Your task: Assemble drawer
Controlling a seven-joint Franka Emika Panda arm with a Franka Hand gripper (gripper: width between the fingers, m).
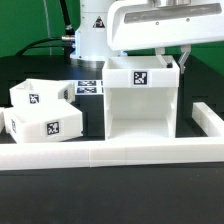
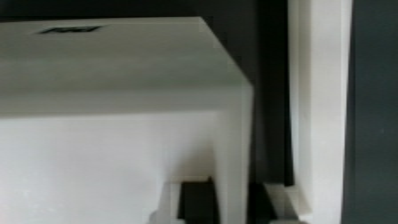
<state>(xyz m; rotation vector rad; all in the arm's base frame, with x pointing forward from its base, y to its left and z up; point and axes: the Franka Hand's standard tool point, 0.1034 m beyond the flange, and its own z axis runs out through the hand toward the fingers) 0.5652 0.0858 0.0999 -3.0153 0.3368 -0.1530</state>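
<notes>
The large white cube-like housing stands upright at the middle right, just behind the front rail, with a tag on its upper rim. My gripper comes down over its right side wall. In the wrist view the housing's wall runs between my fingertips, and the gripper is shut on that wall. Two small shallow trays lie at the exterior view's left: one in front, one behind it, both tagged.
A long low white rail runs across the front, with a side piece at the exterior view's right, close to the housing. The marker board lies flat behind the trays. The robot base stands at the back.
</notes>
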